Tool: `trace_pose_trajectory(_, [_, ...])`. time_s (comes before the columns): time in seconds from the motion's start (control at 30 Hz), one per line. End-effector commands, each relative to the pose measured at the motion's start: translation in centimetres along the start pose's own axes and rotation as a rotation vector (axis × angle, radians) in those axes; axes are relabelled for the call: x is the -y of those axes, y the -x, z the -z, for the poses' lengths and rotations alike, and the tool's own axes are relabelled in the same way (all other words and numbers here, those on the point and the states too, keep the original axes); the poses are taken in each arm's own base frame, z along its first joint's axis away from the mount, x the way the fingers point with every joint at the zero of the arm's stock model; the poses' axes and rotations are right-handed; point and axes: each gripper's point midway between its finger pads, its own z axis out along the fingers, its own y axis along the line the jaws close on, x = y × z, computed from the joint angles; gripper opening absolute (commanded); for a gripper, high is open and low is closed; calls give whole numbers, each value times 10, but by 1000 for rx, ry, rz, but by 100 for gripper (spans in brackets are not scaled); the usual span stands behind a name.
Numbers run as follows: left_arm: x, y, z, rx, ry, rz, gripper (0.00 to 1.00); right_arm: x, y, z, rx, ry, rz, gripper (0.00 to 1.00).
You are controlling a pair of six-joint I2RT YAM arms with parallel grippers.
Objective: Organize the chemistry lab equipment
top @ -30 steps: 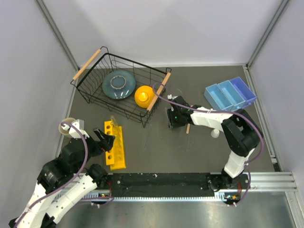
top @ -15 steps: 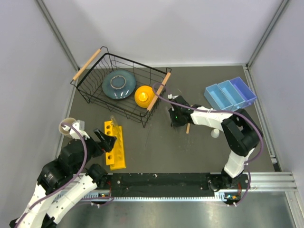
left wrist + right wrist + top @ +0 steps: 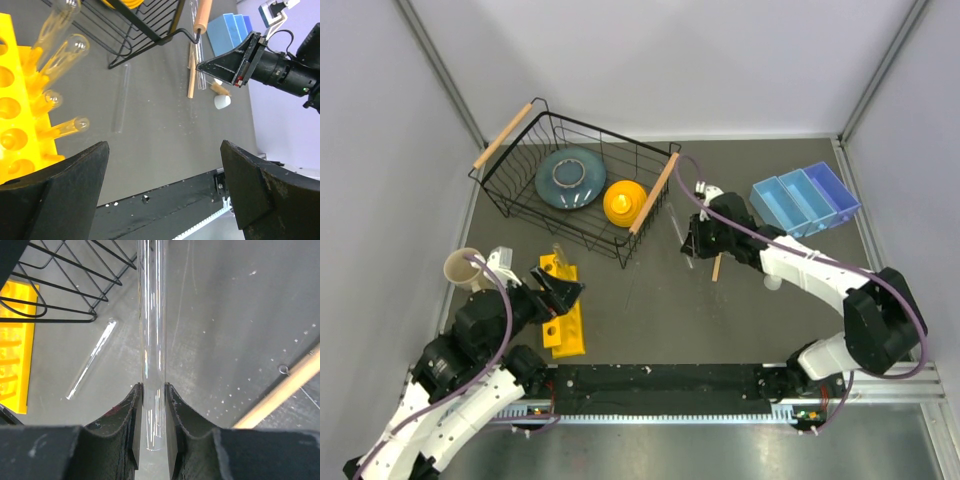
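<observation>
My right gripper is shut on a slim clear glass tube and holds it above the table, just right of the basket. A second glass tube lies on the dark table. A pale wooden stick lies beside the right gripper. A white round piece and a small brown brush lie by it. My left gripper is open and empty over the yellow tube rack, which holds several tubes.
A black wire basket with wooden handles stands at the back left, holding a blue-grey plate and a yellow dome. Blue trays sit at the back right. A pale cup stands left of the rack.
My right arm has lifted the glass tube almost straight up. My left gripper has moved a little right over the rack.
</observation>
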Motion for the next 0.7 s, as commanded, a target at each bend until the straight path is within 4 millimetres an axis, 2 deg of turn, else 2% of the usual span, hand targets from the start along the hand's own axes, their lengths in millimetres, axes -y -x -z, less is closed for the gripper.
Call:
trace_pose_trajectory(0.0, [27,9,-7,20,-95,40,99,5,24,18,88,36,-35,12])
trace_pose_trajectory(0.1, [34,10,-8,12,-113,42,99,14,31,26,113,37,-61,11])
trace_pose_trajectory(0.43, [60,17,-15,-7,-179,26,99,21,51,50,168,51,-66,12])
trace_pose_trajectory(0.57, [68,16,-20,-32,-190,8,99,30,65,65,208,52,-83,12])
trace_pose_trajectory(0.67, [77,18,-23,-42,-208,-5,99,30,71,75,221,70,-71,12])
